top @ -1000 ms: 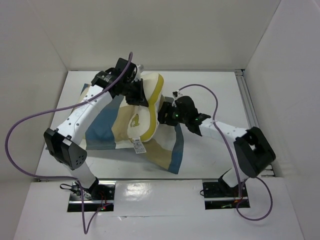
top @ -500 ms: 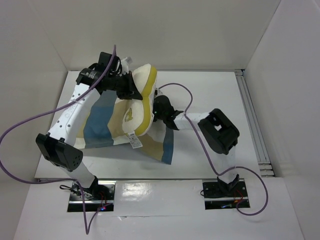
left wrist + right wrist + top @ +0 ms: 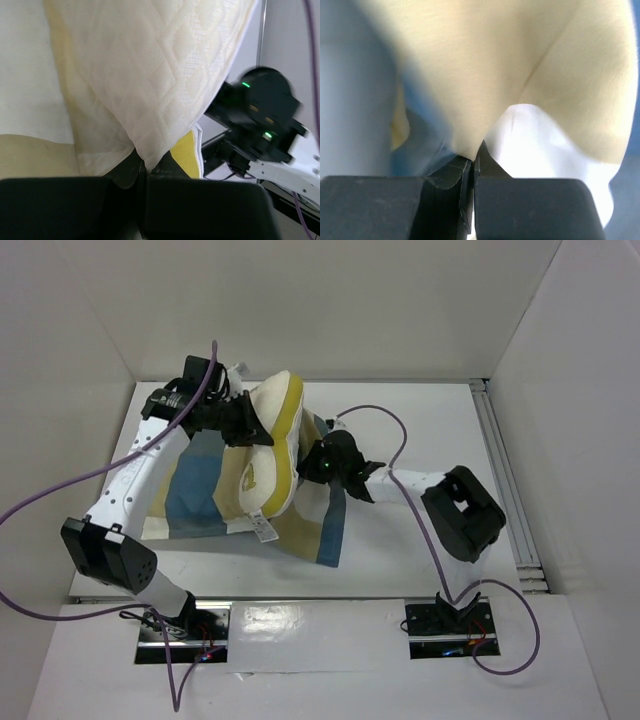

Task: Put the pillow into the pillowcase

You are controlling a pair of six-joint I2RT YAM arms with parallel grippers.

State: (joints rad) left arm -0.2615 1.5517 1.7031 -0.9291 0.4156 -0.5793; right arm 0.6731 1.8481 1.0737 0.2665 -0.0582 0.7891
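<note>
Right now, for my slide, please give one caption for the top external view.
The left claw grips the cream pillow while the right claw pinches the checked pillowcase.

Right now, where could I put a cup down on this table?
The table is bare at the far right, between the pillow, the right arm and the side rail, and along the near edge before the pillowcase. The middle is crowded: left end effector and right end effector both grip fabric there.

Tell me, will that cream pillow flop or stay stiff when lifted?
Probably floppy: the pillow bends where the left gripper pinches it. Likely light too, since that one pinch of quilted cover seems to hold it up.
</note>
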